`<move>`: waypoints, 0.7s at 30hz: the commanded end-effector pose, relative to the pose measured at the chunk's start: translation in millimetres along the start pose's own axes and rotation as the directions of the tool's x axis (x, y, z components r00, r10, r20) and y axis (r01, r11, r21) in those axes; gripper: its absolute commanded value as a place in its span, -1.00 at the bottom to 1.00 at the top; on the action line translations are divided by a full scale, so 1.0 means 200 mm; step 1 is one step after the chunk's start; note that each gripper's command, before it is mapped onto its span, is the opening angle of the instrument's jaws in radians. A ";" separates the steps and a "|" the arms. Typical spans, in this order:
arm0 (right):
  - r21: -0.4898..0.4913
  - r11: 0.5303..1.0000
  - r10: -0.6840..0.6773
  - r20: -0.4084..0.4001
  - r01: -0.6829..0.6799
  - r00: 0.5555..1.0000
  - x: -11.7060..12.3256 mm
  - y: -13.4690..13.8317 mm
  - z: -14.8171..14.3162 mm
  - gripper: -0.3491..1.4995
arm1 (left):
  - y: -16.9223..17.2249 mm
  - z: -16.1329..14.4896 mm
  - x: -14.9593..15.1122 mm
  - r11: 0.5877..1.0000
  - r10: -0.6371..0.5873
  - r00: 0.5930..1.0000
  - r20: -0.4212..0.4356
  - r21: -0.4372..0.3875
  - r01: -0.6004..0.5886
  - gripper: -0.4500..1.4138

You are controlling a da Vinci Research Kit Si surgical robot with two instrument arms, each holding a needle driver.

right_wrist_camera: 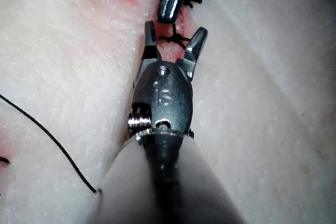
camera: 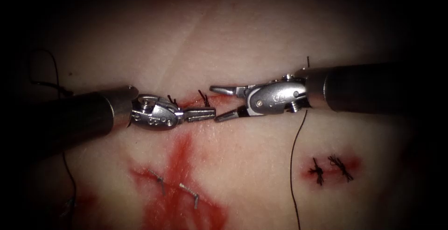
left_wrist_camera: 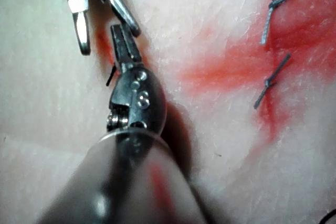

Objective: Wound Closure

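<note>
Now both pincers meet tip to tip over the cut: left pincer together, holding nothing; right pincer apart and empty, astride a knot. Thread hangs beneath its shaft.

Pale pinkish-cream tissue with red fluid smeared in streaks. Black thread, black knot tufts ringed red. Both tools shiny silver: left tool, right tool. Shafts dark grey.
</note>
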 end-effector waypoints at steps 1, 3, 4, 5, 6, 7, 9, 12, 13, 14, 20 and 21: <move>0.004 1.000 -0.005 -0.007 0.005 1.000 -0.003 -0.004 0.007 0.75 | -0.001 0.003 -0.003 1.000 -0.007 1.000 -0.003 -0.003 0.007 -1.00; 0.010 1.000 -0.010 -0.009 0.011 1.000 -0.004 -0.005 0.009 0.73 | -0.001 0.002 -0.003 1.000 -0.017 1.000 -0.006 -0.006 0.017 -1.00; 0.003 1.000 -0.015 -0.009 0.015 1.000 -0.005 -0.006 0.011 0.73 | -0.001 0.003 -0.004 0.999 -0.032 0.999 -0.010 -0.007 0.032 -1.00; 0.003 1.000 -0.015 -0.014 0.015 1.000 -0.005 -0.007 0.012 0.73 | 0.000 0.003 -0.004 0.999 -0.037 0.999 -0.013 -0.005 0.037 -1.00; -0.001 1.000 -0.016 -0.019 0.016 1.000 -0.005 -0.007 0.013 0.73 | 0.000 0.003 -0.004 0.999 -0.041 0.999 -0.014 -0.007 0.041 -1.00; -0.001 1.000 -0.016 -0.019 0.016 1.000 -0.005 -0.007 0.013 0.73 | 0.000 0.003 -0.004 0.999 -0.041 0.999 -0.014 -0.007 0.041 -1.00; 0.000 1.000 -0.015 -0.046 0.015 0.999 -0.005 -0.006 0.015 0.73 | 0.000 0.003 -0.005 0.999 -0.050 0.999 -0.016 -0.009 0.050 -1.00; -0.001 1.000 -0.017 -0.084 0.017 0.996 -0.005 -0.005 0.018 0.71 | 0.000 0.004 -0.006 0.998 -0.062 0.998 -0.026 -0.019 0.062 -1.00; 0.003 1.000 -0.021 -0.106 0.021 0.994 -0.006 -0.005 0.020 0.66 | 0.000 0.004 -0.007 0.997 -0.071 0.997 -0.035 -0.023 0.070 -1.00; -0.007 1.000 -0.023 -0.105 0.023 0.994 -0.006 -0.005 0.021 0.66 | 0.001 0.004 -0.007 0.996 -0.085 0.995 -0.046 -0.032 0.083 -1.00; -0.017 1.000 -0.025 -0.118 0.024 0.993 -0.004 -0.007 0.026 0.66 | 0.001 0.004 -0.008 0.995 -0.093 0.993 -0.071 -0.047 0.090 -1.00; -0.017 1.000 -0.025 -0.118 0.023 0.993 -0.003 -0.007 0.027 0.66 | 0.001 0.004 -0.008 0.994 -0.098 0.992 -0.075 -0.047 0.095 -1.00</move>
